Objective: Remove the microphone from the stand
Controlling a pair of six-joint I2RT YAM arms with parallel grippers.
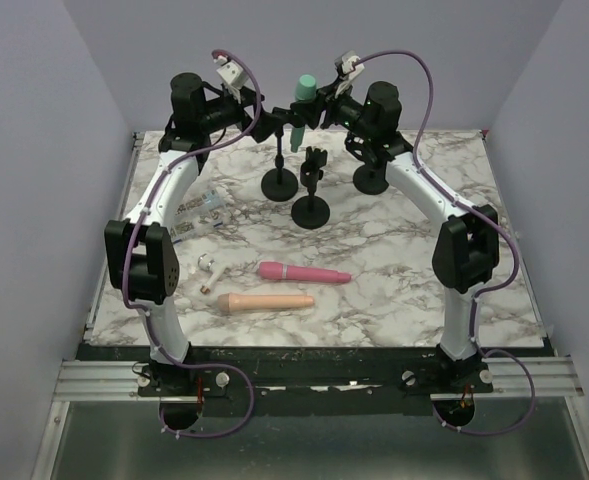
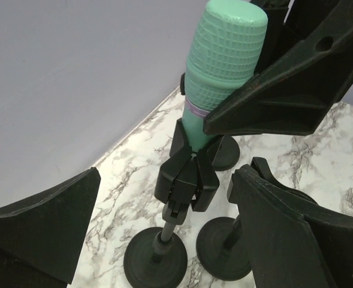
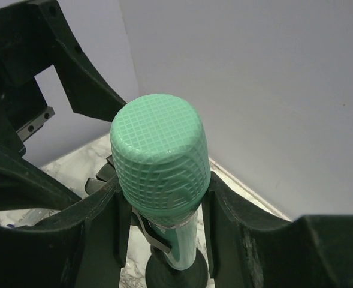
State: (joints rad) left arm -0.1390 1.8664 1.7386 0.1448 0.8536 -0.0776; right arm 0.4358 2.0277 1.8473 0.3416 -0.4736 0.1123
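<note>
The mint-green microphone [image 1: 301, 103] [image 2: 223, 66] [image 3: 162, 162] stands tilted at the back of the table, its middle seated in the black clip [image 2: 188, 177] of its stand [image 1: 278, 183] [image 2: 156, 259]. My right gripper [image 1: 311, 110] [image 3: 164, 231] is shut on the microphone just under its mesh head, one finger [image 3: 231, 231] on each side. My left gripper [image 1: 266, 122] [image 2: 171, 183] is wide open. Its fingers [image 2: 41, 237] straddle the stand's clip without touching it.
Two empty black stands [image 1: 311, 208] [image 1: 372, 178] stand close to the right of the loaded one. A pink microphone [image 1: 304, 272] and a peach one [image 1: 266, 302] lie near the front. Small bits [image 1: 209, 266] and a clear packet [image 1: 196, 210] lie on the left. Walls close in behind.
</note>
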